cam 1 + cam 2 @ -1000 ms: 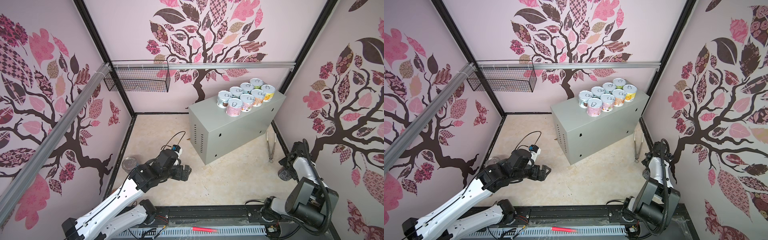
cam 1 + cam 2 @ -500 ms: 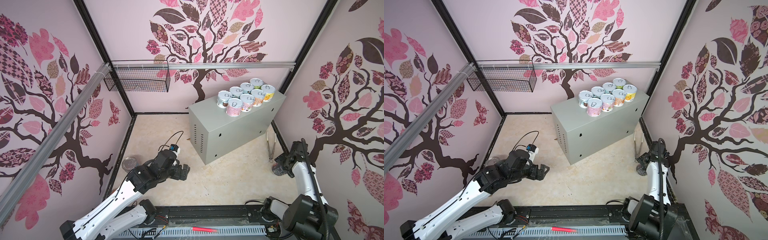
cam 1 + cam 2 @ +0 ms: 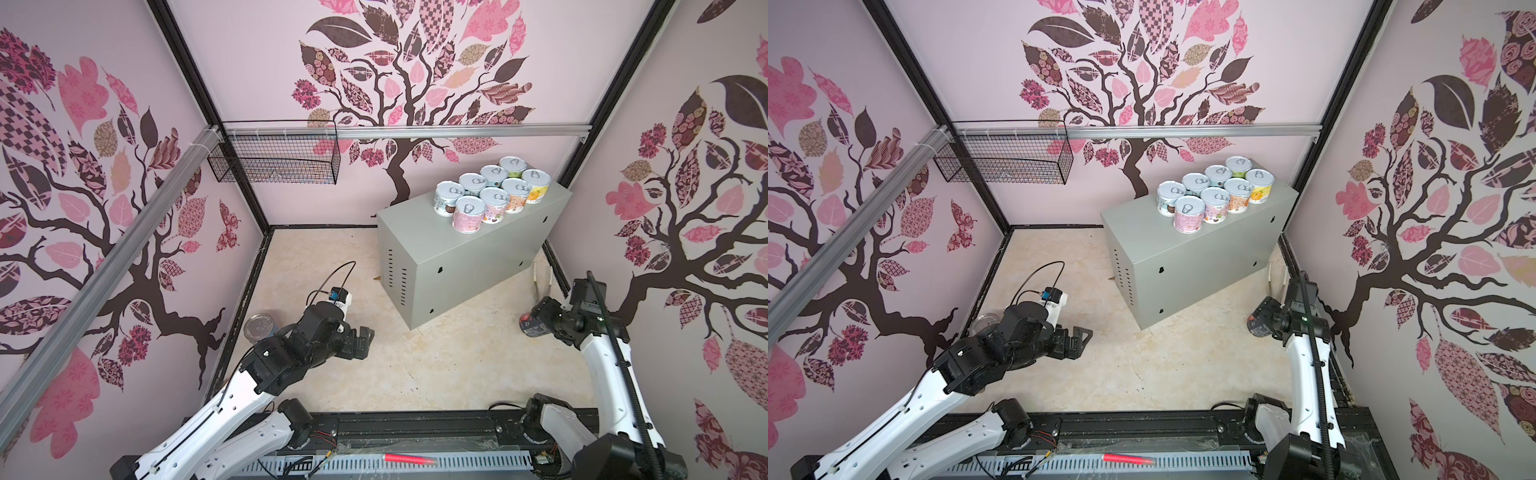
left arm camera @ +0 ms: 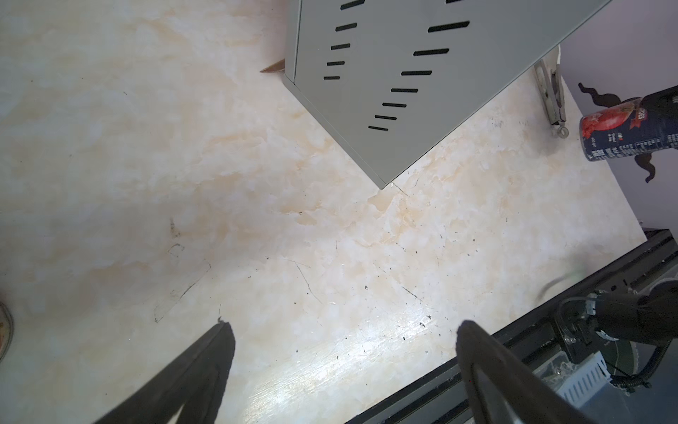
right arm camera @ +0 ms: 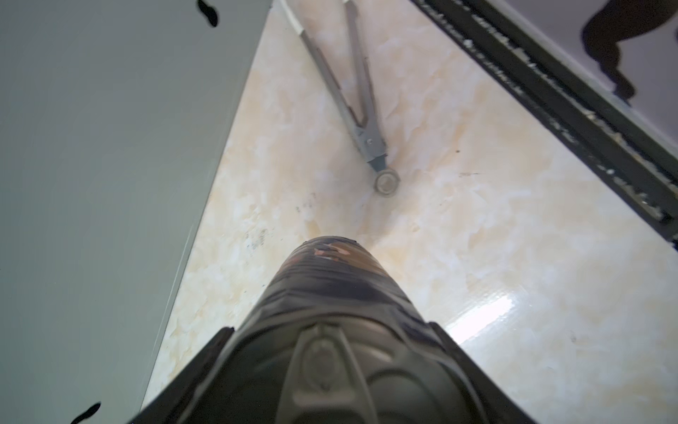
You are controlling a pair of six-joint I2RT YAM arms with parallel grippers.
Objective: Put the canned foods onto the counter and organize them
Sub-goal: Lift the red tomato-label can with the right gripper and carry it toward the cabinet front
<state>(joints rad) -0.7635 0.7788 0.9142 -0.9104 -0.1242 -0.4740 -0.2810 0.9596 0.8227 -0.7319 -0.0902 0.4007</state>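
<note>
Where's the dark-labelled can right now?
The dark-labelled can is gripped in the right tool, at the right of a top view, just in front of the tongs and right of the near corner of the counter.

Pale pink walls printed with brown trees and pink patterned leaves closed the cell on three sides, joined by black corner posts. Aluminium rails ran along the back and left walls, and a black wire basket hung from the back one near the left corner. The floor was cream, marble-patterned and scuffed, with a bright glare patch in the right wrist view.
</note>
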